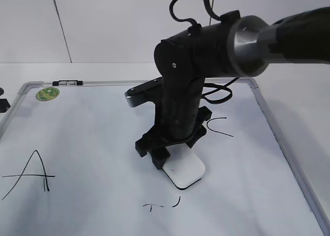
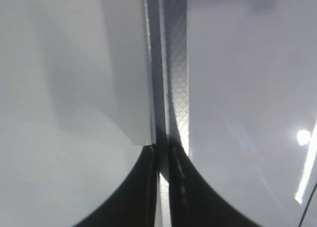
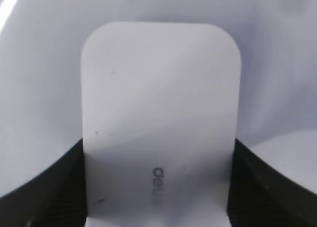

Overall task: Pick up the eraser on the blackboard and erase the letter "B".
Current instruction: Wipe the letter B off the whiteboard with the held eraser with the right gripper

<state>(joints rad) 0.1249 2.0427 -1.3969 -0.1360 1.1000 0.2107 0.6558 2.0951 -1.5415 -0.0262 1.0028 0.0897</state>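
Observation:
The white eraser rests flat on the blackboard, a white dry-erase board with a grey frame. My right gripper is shut on the eraser's far end. In the right wrist view the eraser fills the space between the two black fingers, with grey lettering on top. Of the letter "B" only faint black strokes show, just in front of the eraser. My left gripper is shut and empty over the board's grey frame.
A black "A" is at the board's left and a black "C" to the right of my right arm. A green sticker and a small marker sit at the board's far left corner.

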